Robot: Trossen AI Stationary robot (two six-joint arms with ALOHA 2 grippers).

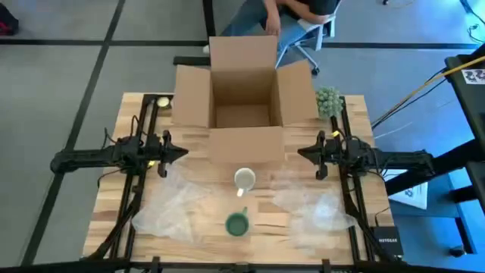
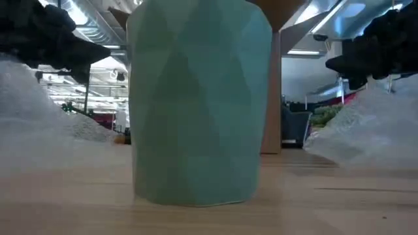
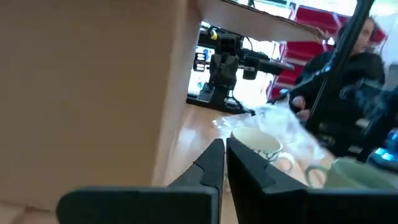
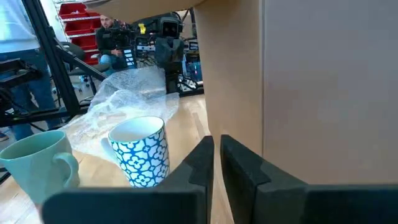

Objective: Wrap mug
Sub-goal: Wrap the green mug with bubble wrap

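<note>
Between both closed pincers, left pincer [image 1: 183, 152], right pincer [image 1: 300, 152], open cardboard box [image 1: 244, 114], two mugs nearby.

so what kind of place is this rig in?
Likely a lab or workshop, not a home: grey floor, red parts bins on racks, an office chair beside the wooden table, and ceiling strip lights.

Matt cardboard box [image 1: 242, 95], wooden table [image 1: 121, 182], crinkled clear plastic wrap [image 1: 178, 205]
</note>
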